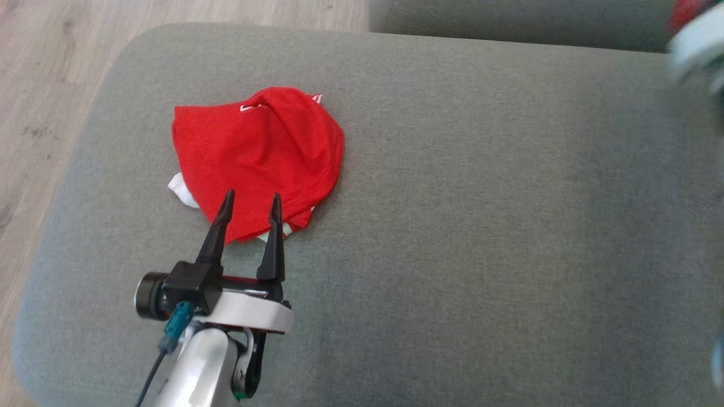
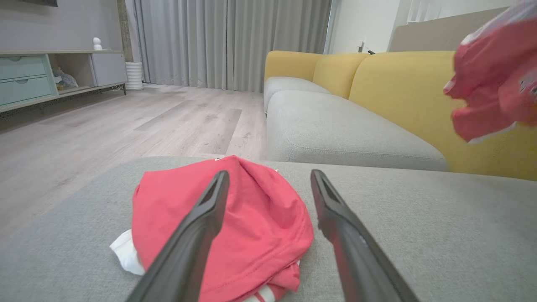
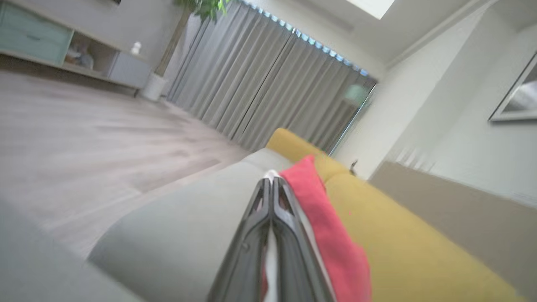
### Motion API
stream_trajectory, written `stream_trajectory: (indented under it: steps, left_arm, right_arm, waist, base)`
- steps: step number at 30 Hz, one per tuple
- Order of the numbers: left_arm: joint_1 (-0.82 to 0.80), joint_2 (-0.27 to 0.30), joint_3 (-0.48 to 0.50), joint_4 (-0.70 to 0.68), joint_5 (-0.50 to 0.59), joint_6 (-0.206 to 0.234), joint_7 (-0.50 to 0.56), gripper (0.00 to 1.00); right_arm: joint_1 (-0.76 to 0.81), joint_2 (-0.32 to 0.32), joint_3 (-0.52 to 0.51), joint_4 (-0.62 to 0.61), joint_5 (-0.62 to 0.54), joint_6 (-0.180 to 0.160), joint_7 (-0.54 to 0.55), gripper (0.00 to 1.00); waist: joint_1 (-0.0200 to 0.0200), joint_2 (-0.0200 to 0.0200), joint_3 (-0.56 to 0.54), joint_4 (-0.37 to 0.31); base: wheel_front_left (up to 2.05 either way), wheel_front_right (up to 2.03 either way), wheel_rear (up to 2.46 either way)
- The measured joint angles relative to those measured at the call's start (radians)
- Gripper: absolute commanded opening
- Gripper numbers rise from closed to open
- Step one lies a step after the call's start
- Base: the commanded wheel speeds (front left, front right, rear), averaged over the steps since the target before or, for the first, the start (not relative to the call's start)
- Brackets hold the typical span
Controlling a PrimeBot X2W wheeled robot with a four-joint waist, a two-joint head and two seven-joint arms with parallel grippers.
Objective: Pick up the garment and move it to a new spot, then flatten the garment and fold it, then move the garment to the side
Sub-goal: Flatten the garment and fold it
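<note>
A crumpled red garment [image 1: 260,152] with white trim lies on the left part of a grey cushion [image 1: 481,226]. My left gripper [image 1: 251,196] hovers over its near edge, open, with nothing between the fingers. In the left wrist view the same garment [image 2: 251,218] sits between and beyond the spread fingers. My right gripper [image 3: 270,181] is shut on a second piece of red cloth [image 3: 331,235] with a white edge, held up in the air. That cloth [image 2: 495,79] hangs at the upper right of the left wrist view, and blurs red at the head view's top right corner [image 1: 687,11].
Wooden floor [image 1: 45,85] runs past the cushion's left edge. Beyond it stands a sofa with grey seats [image 2: 335,130] and yellow backrests [image 2: 402,88]. A low cabinet [image 2: 37,75] and grey curtains [image 2: 226,42] stand far back.
</note>
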Motion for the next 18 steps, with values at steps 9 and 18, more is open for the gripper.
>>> stream_trajectory:
  steps: [9, 18]
  left_arm:
    - [0.000, -0.001, 0.004, 0.003, 0.001, -0.002, 0.000, 1.00]
    - [0.017, -0.001, 0.006, 0.009, 0.002, -0.003, 0.000, 1.00]
  right_arm:
    - [0.390, 0.050, 0.261, 0.098, 0.169, 0.000, 0.092, 0.00]
    - [0.498, -0.073, 0.416, -0.075, 0.444, 0.000, 0.237, 1.00]
  waist:
    - [0.0000, 0.0000, -0.021, -0.058]
    - [0.0001, 0.0000, -0.046, -0.112]
  base:
    - [0.00, 0.00, 0.00]
    - [0.00, 0.00, 0.00]
